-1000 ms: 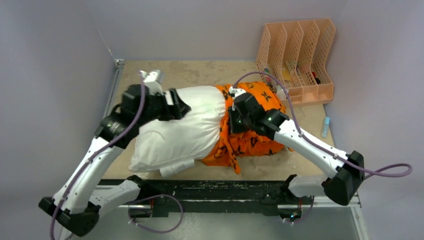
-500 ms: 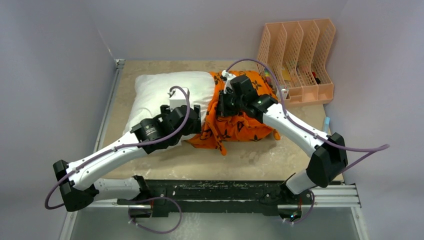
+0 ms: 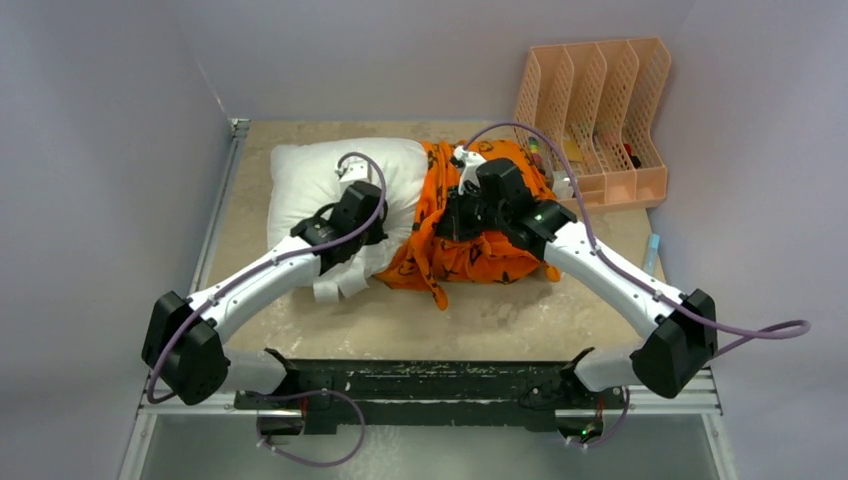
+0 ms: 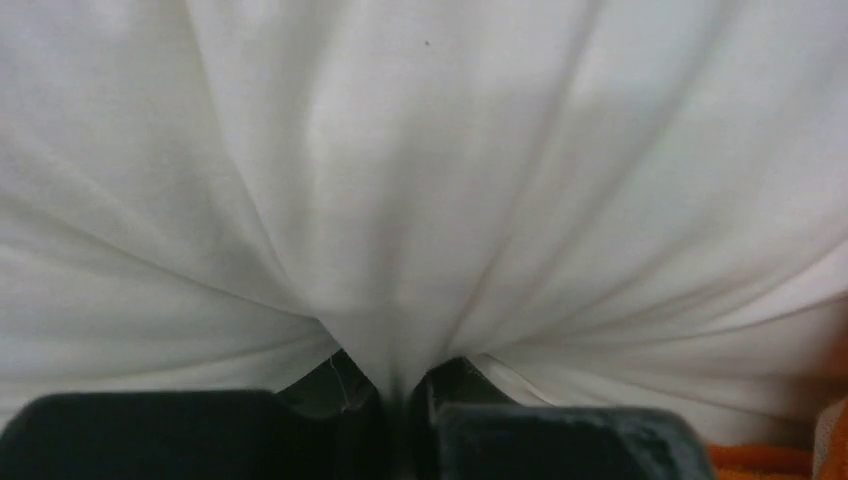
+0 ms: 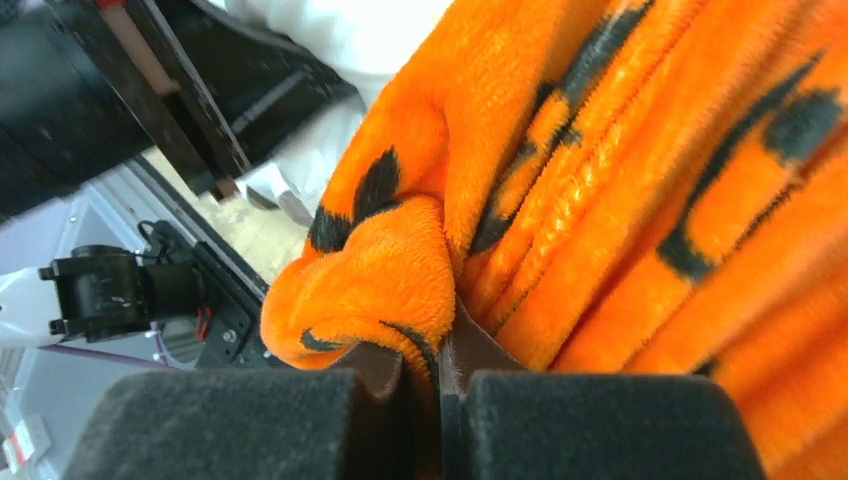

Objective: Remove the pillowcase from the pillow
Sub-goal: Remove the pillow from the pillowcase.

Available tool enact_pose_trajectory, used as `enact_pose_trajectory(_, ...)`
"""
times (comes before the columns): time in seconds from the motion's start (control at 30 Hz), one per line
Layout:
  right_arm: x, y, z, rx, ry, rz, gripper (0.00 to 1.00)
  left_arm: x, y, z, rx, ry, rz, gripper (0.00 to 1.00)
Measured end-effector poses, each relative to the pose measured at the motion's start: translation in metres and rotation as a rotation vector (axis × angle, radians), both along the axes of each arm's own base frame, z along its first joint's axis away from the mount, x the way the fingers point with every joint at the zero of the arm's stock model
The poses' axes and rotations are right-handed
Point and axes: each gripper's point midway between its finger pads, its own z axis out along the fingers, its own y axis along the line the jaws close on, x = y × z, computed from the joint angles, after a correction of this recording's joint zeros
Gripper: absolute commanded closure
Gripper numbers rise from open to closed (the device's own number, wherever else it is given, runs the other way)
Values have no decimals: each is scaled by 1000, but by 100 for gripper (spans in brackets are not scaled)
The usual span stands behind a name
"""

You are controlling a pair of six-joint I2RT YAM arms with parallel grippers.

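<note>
Our left gripper point(image 4: 405, 400) pinches, jaws nearly touching, a gathered fold of the white pillow point(image 4: 420, 180). Our right gripper point(image 5: 435, 385) is clamped on a plush ridge of the orange pillowcase point(image 5: 600, 150). From above we see the pillow lying left on the table point(image 3: 480, 320), the pillowcase bunched over its right end. How far it reaches inside, we cannot tell.

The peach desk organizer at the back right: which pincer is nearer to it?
Right. The right pincer, shut on the pillowcase, sits just left of the organizer; the left pincer pinches the pillow, farther left.
</note>
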Motion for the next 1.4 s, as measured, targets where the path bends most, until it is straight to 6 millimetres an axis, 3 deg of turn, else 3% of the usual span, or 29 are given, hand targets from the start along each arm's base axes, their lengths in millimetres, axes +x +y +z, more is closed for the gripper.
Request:
enact_pose_trajectory(0.13,-2,-21,-1,-72,-23,-51,100,17,12,14,-57,0,20,100)
enact_pose_trajectory(0.23,-8,-44,-10,-115,-52,-134,100,35,37,29,-143,17,54,100)
enact_pose_trajectory(0.33,-23,-56,-14,-83,-78,-170,100,41,59,37,-204,63,59,100)
enact_pose_trajectory(0.37,-28,-56,-13,-58,-85,-163,96,41,62,38,-216,83,52,100)
enact_pose_trajectory(0.43,-36,-54,-11,-20,-95,-139,61,39,61,38,-238,114,22,100)
enact_pose_trajectory(0.47,-39,-53,-10,-11,-95,-123,48,36,60,37,-245,126,9,100)
enact_pose_trajectory(0.57,-53,-61,-3,2,-81,-99,26,34,72,30,-227,147,36,100)
enact_pose_trajectory(0.7,-66,-88,16,12,-103,-183,13,42,111,25,-168,119,150,100)
enact_pose_trajectory(0.8,-58,-119,21,-49,-89,-366,6,41,130,23,-132,102,209,100)
enact_pose_trajectory(0.87,-48,-137,15,-94,-70,-467,2,39,134,23,-118,99,220,100)
enact_pose_trajectory(0.97,-34,-155,-14,-99,15,-549,1,37,135,22,-113,99,216,100)
enact_pose_trajectory(1.03,-31,-157,-45,-93,107,-564,2,37,135,22,-112,98,214,100)
enact_pose_trajectory(1.07,-32,-155,-56,-86,145,-557,9,37,135,22,-112,98,214,100)
enact_pose_trajectory(1.17,-34,-132,-81,-18,235,-495,52,35,135,22,-113,94,213,100)
enact_pose_trajectory(1.23,-31,-118,-86,23,275,-455,79,34,135,22,-113,93,214,100)
enact_pose_trajectory(1.27,-28,-115,-87,30,285,-450,98,33,136,22,-113,93,215,100)
enact_pose_trajectory(1.33,-23,-118,-91,6,291,-474,100,33,136,22,-110,92,218,100)
enact_pose_trajectory(1.4,-23,-135,-92,-34,274,-544,100,33,138,22,-108,93,222,100)
